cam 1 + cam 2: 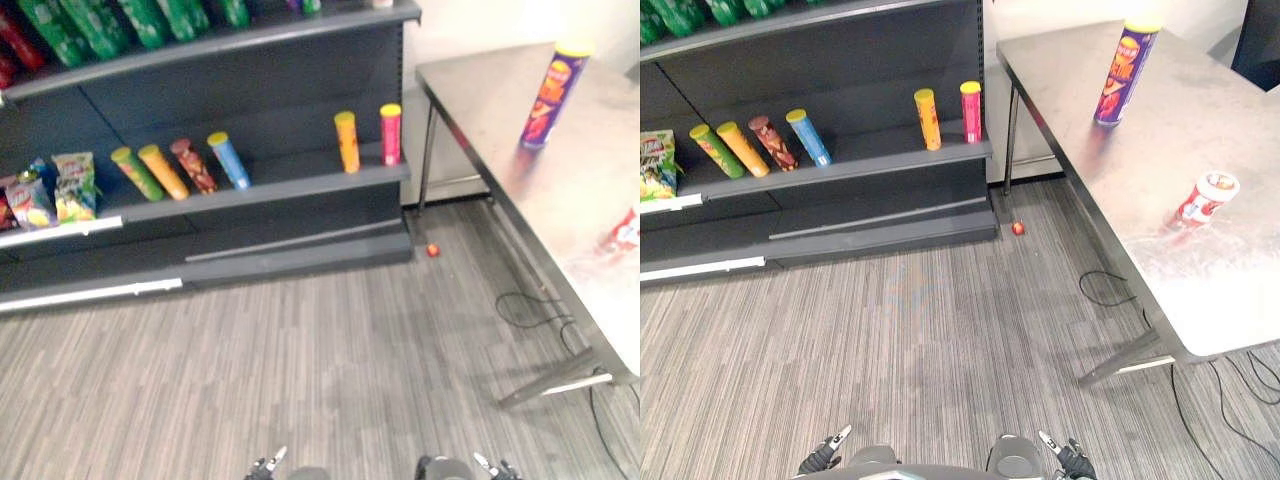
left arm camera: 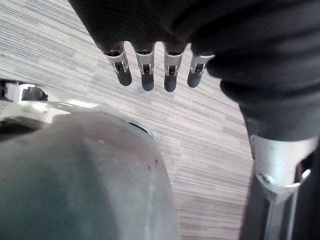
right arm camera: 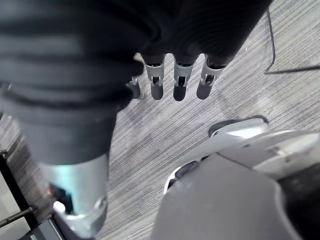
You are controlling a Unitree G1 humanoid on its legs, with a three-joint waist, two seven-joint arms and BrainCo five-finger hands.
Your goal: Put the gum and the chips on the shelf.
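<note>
Chips can [image 1: 1125, 72] upright near table [image 1: 1200, 300] far edge. Gum tub [image 1: 1205, 197] stands apart from it, nearer the near edge. Shelf [image 1: 890, 158] across the floor: orange can [image 1: 928, 119] and pink can [image 1: 971, 111] at its right end, four tilted cans [image 1: 750, 148] further left. Small red object [image 1: 1018, 228] on the floor by the shelf corner. Left hand [image 2: 146, 70] and right hand [image 3: 181, 80] hang low over the floor, fingers straight, holding nothing.

A shop here: dark grey metal shelving [image 1: 250, 90] ahead of the left hand [image 2: 147, 75], stocked with colourful chip tubes [image 1: 163, 172], snack bags [image 1: 73, 186].
</note>
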